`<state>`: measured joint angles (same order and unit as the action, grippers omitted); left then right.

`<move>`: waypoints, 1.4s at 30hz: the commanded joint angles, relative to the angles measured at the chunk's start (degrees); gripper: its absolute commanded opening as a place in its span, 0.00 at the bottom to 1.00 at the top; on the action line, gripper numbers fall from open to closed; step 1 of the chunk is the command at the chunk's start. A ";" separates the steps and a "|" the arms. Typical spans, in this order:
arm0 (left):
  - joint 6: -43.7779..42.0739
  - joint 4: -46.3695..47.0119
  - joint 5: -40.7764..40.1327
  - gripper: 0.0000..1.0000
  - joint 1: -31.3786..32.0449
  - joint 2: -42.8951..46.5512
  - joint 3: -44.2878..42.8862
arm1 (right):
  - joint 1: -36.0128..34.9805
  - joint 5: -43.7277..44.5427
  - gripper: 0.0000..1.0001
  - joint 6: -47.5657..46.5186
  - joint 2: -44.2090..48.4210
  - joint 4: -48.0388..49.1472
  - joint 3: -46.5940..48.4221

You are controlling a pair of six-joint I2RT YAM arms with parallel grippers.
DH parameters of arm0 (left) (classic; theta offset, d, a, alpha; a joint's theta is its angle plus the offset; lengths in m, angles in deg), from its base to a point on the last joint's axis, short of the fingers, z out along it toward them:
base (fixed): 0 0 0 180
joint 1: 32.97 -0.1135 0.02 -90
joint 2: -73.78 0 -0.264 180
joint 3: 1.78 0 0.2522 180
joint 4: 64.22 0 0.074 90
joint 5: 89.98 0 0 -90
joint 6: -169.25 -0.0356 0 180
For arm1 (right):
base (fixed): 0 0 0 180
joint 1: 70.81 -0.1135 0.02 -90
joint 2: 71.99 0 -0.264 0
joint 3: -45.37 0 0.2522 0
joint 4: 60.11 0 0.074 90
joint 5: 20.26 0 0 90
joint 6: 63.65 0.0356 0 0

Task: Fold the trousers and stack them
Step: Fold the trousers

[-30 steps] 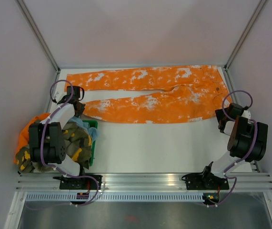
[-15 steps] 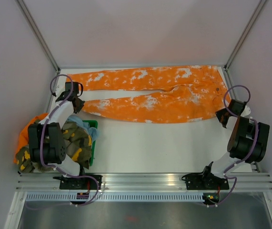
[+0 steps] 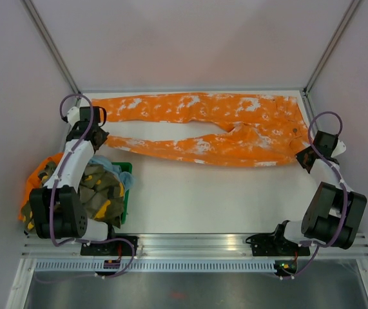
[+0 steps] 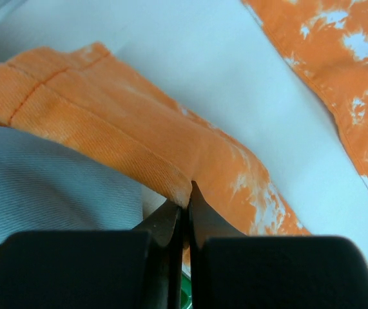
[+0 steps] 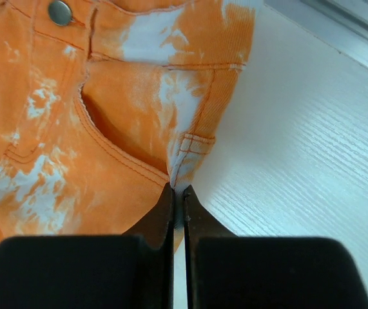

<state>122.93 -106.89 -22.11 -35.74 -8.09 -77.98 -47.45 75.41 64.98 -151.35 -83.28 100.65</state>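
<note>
The orange, white-splotched trousers (image 3: 235,138) lie lengthwise across the back of the table, waist to the right and legs to the left. My left gripper (image 3: 102,138) is shut on the hem of the near leg, and the left wrist view shows the cuff (image 4: 138,145) pinched between the tips (image 4: 187,193). My right gripper (image 3: 304,154) is shut on the near side seam, below the waistband. In the right wrist view the jaws (image 5: 177,191) nip the seam at the pocket's lower end, below the metal button (image 5: 60,11).
A green basket (image 3: 125,196) sits at the near left, holding a camouflage garment (image 3: 100,193) and a light blue cloth (image 3: 116,168). Another orange garment (image 3: 37,177) hangs at its left side. Frame posts stand at both back corners, and an aluminium rail (image 3: 196,243) runs along the front.
The right gripper closed on the side seam by the pocket. Both arms moved up, lifting the near leg's hem and the side seam, and the left arm stretched out.
</note>
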 commanded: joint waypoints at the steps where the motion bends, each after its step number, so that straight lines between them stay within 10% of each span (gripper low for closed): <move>1: -7.19 2.78 -6.43 0.02 -0.40 4.51 -4.44 | 0.20 3.47 0.00 -3.82 3.15 -3.86 5.84; 16: -17.84 7.20 -6.61 0.02 -0.40 -15.68 -28.69 | -3.75 -2.95 0.00 -16.82 -19.42 -13.09 43.98; 26: -17.23 -6.58 -5.37 0.02 -0.40 -33.87 -50.05 | -6.92 -3.12 0.00 -25.00 -43.57 -23.90 77.53; 42: -19.25 -9.16 -3.63 0.02 -1.89 -37.66 -50.85 | -10.26 -8.13 0.00 -22.99 -54.94 -14.68 86.80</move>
<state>106.88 -116.46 -23.73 -35.74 -44.85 -125.72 -58.25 67.50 41.60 -205.16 -104.15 184.54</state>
